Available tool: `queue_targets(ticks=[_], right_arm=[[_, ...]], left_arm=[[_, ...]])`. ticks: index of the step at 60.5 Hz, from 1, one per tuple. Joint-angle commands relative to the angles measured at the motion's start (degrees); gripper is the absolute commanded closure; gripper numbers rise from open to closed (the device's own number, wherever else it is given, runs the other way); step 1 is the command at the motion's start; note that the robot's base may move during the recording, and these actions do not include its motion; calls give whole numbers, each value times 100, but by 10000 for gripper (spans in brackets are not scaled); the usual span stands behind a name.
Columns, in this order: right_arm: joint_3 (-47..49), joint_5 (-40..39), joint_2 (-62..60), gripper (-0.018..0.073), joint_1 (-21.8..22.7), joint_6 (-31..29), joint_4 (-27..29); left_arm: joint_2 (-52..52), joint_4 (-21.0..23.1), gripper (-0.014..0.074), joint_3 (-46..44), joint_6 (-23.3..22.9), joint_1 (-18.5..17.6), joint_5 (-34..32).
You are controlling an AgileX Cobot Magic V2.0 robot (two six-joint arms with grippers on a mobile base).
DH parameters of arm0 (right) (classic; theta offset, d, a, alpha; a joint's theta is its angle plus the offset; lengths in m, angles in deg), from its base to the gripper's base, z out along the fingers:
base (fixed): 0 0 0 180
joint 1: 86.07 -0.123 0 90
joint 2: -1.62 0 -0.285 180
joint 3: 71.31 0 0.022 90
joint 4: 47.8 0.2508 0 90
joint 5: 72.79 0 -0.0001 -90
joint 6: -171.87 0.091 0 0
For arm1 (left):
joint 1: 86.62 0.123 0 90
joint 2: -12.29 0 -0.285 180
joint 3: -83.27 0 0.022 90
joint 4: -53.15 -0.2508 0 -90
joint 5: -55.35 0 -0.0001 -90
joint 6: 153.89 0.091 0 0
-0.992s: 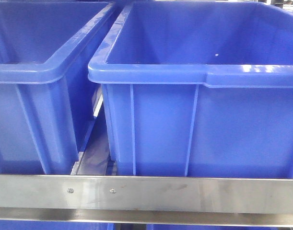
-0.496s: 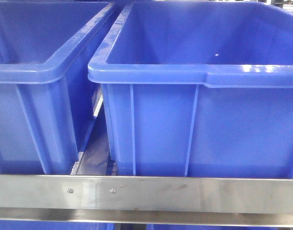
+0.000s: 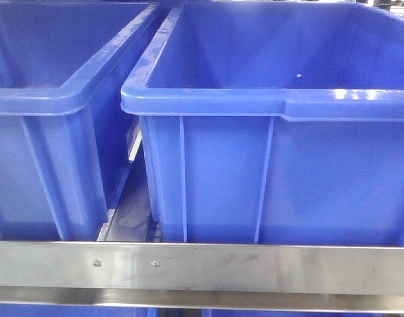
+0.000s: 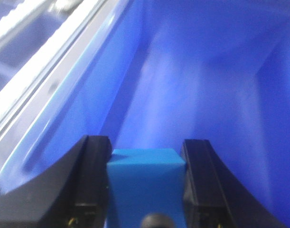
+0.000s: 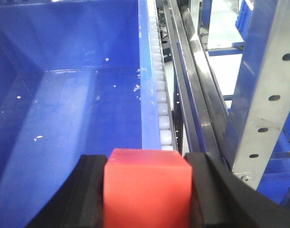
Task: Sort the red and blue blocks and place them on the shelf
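Through the left wrist camera we see the left gripper (image 4: 145,178) closed to a narrow gap on the sky-blue block (image 4: 145,183). Both black fingers (image 4: 90,178) press flat against the cube's sides, and the cube sits squarely between them. Below and ahead of it lies the inside of a dark-blue bin (image 4: 206,85), its walls blurred. The bin's pale rim runs along the upper left of that view. We cannot tell how far the block hangs above the bin floor.

Through the right wrist camera we see the right gripper (image 5: 147,190) likewise narrowed on the red block (image 5: 147,190), one black finger (image 5: 88,190) tight on each side. This block hangs over the near right edge of another blue bin (image 5: 64,109), whose floor is speckled with small white flecks. Just beside the bin wall runs a white roller track (image 5: 160,95) of the shelf (image 5: 266,95), with steel rails and a perforated upright to the right.

From the front camera we see two blue bins side by side behind the brushed-steel front rail (image 3: 254,267) with its two screws (image 3: 96,263). No gripper or block shows in that view.
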Motion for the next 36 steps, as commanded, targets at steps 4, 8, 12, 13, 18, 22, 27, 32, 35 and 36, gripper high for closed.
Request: queue_targets(ticks=[4, 8, 12, 13, 18, 22, 27, 32, 35, 36], right_arm=[[164, -686, -5, 498, 20, -26, -74], [164, -819, 6, 498, -71, -31, -74], [164, -1002, 47, 498, -208, -46, -74], [172, -1064, 74, 498, -264, -46, -74], [230, -1252, 269, 498, -474, -46, -74], [369, -1307, 556, 498, -717, -46, -74], [634, -1334, 1060, 498, -979, -46, -92], [1025, -1441, 1625, 498, -1200, -46, -97], [1254, -1505, 2044, 498, -1280, -46, -97], [1355, -1528, 2150, 498, -1297, -46, -97]], left_arm=[[-27, -72, 478, -174, -42, -18, -668], [-61, -86, 478, -174, -42, -18, -781], [-149, -86, 478, -174, -42, -18, -935], [-171, -86, 478, -174, -42, -18, -963], [-377, -75, 478, -174, -42, -18, -1146], [-591, -63, 478, -174, -42, -18, -1328], [-882, -48, 478, -186, -42, -18, -1630], [-1253, -35, 478, -314, -42, -18, -1896], [-1466, -35, 478, -413, -42, -18, -1996], [-1531, -35, 478, -449, -42, -18, -2008]])
